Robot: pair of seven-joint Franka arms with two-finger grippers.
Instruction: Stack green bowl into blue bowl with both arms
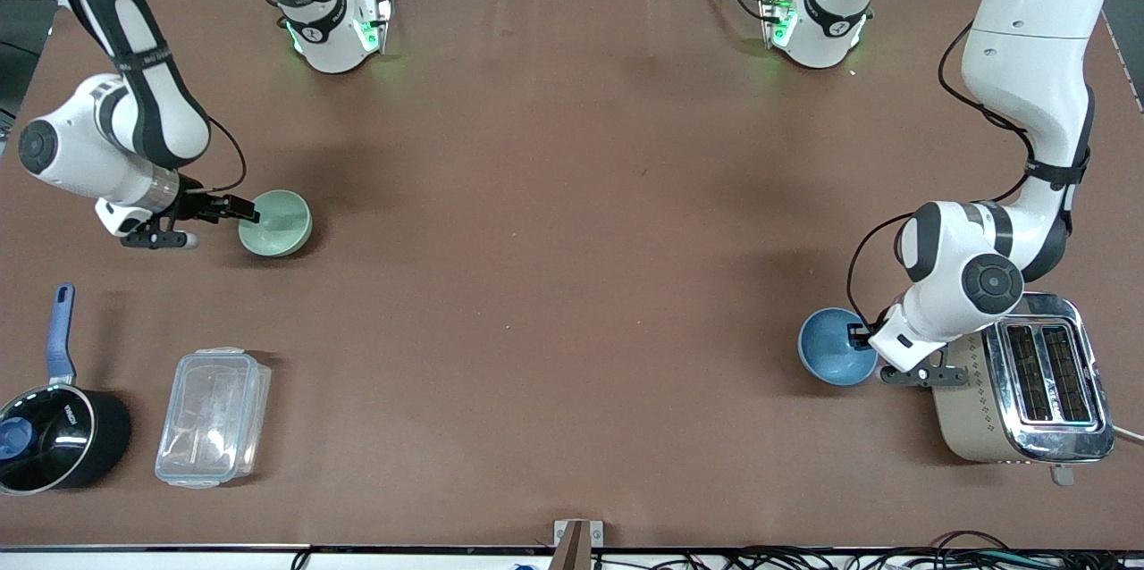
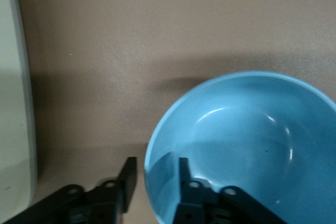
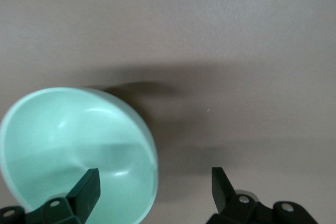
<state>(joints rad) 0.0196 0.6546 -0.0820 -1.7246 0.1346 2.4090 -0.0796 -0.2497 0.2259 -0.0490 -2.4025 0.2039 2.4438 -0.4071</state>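
Two bowls sit well apart on the desk: green bowl point(image 1: 275, 222) at the right arm's end, right gripper point(image 3: 155, 187) jaws wide astride its rim; blue bowl point(image 1: 836, 347) beside the toaster point(image 1: 1028, 382), left gripper point(image 2: 156, 179) jaws narrowly straddling its wall. No readable writing

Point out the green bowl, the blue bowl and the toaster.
green bowl point(image 1: 279, 222), front view, inner bottom.
blue bowl point(image 1: 831, 345), front view, inside surface.
toaster point(image 1: 974, 414), front view, beige side panel.

Both arms reach low, left pincer point(image 2: 155, 179) and right pincer point(image 3: 152, 187) spread.
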